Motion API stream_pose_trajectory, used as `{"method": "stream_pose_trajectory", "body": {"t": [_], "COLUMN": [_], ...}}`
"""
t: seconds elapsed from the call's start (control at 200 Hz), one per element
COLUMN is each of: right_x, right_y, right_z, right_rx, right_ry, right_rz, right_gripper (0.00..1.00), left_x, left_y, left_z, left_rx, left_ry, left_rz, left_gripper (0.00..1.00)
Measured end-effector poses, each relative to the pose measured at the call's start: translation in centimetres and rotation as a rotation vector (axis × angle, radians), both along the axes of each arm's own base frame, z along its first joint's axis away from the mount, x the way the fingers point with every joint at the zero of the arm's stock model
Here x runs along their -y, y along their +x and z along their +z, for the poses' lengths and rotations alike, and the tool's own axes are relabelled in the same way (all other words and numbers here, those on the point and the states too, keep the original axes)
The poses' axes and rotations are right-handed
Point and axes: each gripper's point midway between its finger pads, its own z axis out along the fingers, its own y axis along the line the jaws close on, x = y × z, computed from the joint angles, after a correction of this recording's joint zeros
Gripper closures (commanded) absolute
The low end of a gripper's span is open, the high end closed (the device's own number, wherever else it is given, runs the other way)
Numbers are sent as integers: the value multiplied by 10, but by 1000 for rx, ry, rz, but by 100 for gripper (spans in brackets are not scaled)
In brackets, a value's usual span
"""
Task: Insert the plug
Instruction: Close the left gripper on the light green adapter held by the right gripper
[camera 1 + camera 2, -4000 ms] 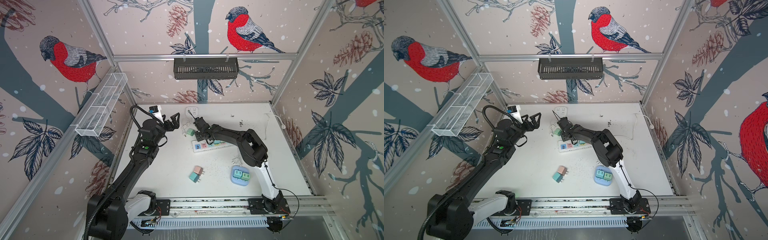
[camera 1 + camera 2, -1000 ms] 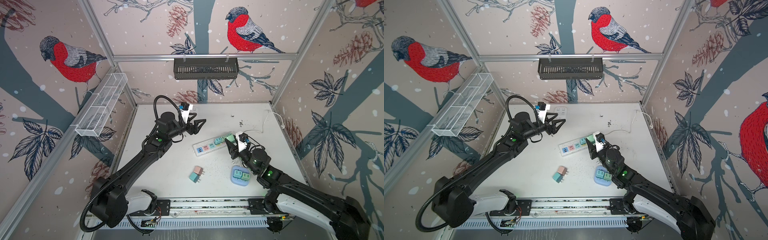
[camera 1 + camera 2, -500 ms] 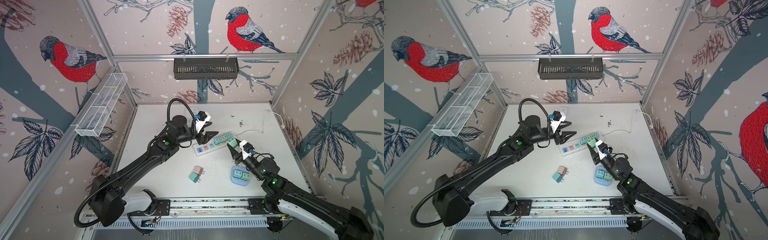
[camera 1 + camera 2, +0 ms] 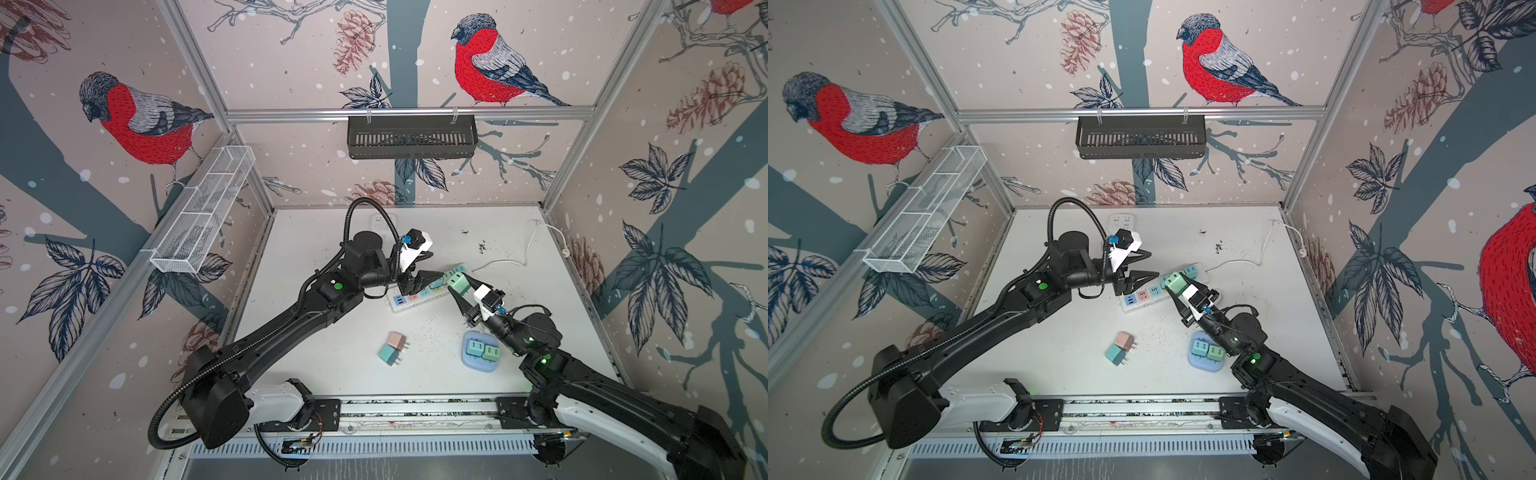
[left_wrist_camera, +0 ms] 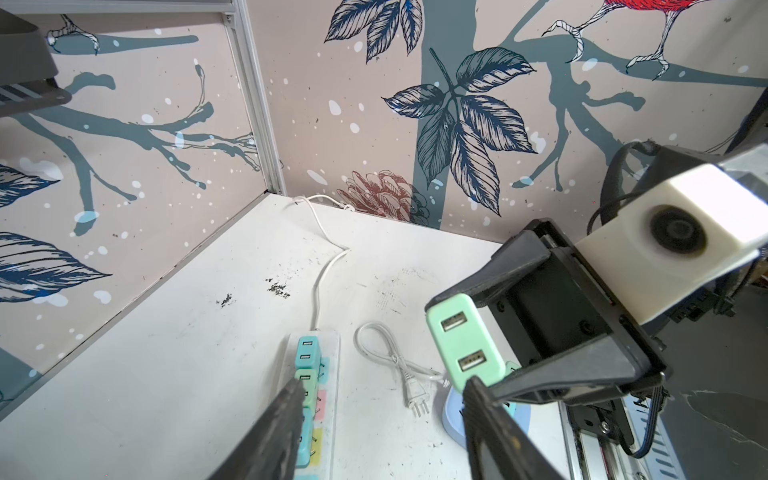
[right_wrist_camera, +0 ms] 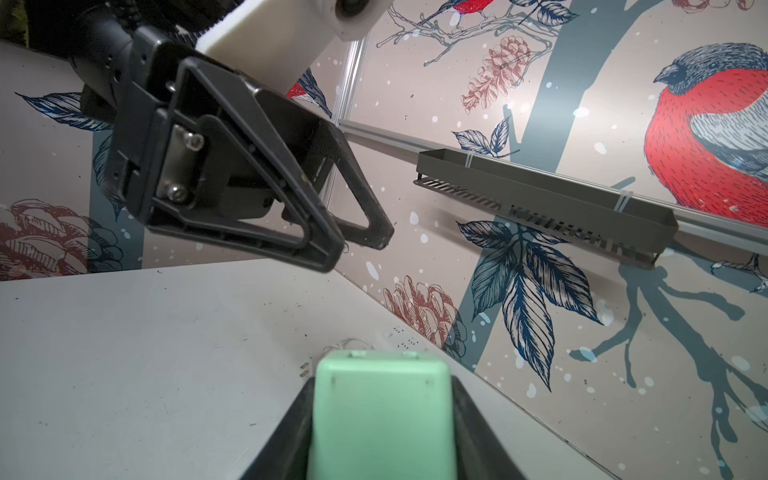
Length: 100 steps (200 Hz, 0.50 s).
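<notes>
Right gripper (image 4: 456, 287), in both top views, is clamped on the mint plug (image 4: 459, 284), raised near the power strip (image 4: 415, 293). Left wrist view: left gripper (image 5: 382, 419) gapes partway, empty. Right wrist view: rigid, light, smooth shell, I'd guess; grip its flat sides.

Plugs off the strip: five. One mint plug (image 4: 457, 282) sits in the right claw (image 4: 462, 287). One pink plug (image 4: 397, 340) and one teal plug (image 4: 388, 354) lie loose near it. Two docked plugs (image 4: 475, 348) stand in the single blue holder (image 4: 478, 366) beside it. One power strip (image 4: 409, 297) lies below the left claw (image 4: 435, 266).
</notes>
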Motion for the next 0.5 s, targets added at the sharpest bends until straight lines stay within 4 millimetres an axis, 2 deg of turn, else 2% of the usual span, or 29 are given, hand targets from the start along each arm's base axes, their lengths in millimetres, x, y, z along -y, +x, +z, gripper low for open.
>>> {"method": "stream_pose_trajectory", "body": {"t": [0.28,0.5], "right_x": [-17,-20], "right_y": [16,17], "right_z": [1,5], "right_rx": [41,84], "right_ry": [-74,-91], "right_rz": [-17,-21], "right_gripper": [93,93], "left_x": [9,19], "left_y": [-3,2], "left_z": [-14,-19], "left_rx": [-30,-63], "left_ry": [50,79], "left_rz": [-43,-66], "left_gripper": [39,40]}}
